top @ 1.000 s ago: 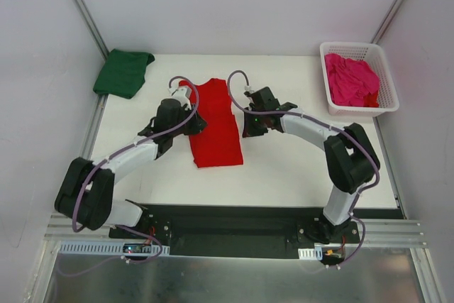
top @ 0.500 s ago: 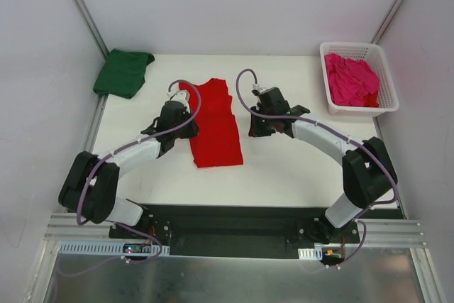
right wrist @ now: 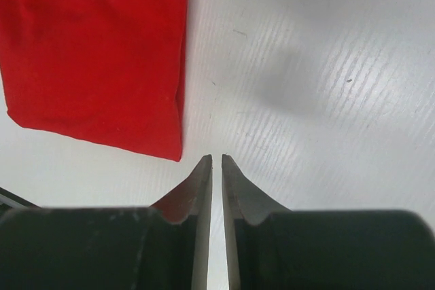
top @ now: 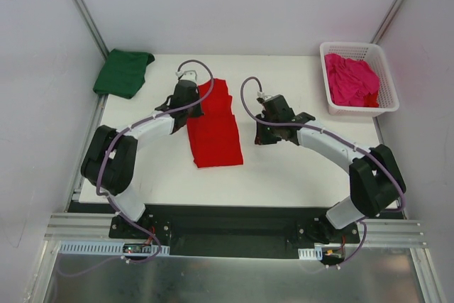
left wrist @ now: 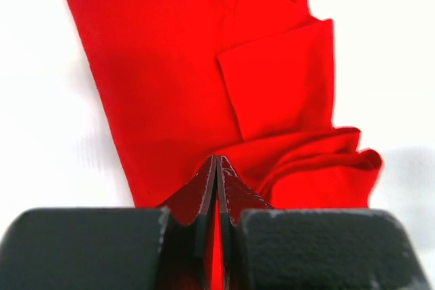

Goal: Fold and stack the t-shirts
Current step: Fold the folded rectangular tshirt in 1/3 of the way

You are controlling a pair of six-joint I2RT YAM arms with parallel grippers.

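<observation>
Left jaws hover, shut and empty, over the red t-shirt (top: pixel 216 133) at its 10 o'clock edge, likely to fold it; right jaws, barely parted and empty, hover at its 3 o'clock.

No readable text, label, brand, number or sign on anything in any view.

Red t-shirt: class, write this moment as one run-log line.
left gripper: shut, empty, over red t-shirt | right gripper: slit open, empty, over table | green t-shirt: far-left corner | pink t-shirt: in basket
</observation>
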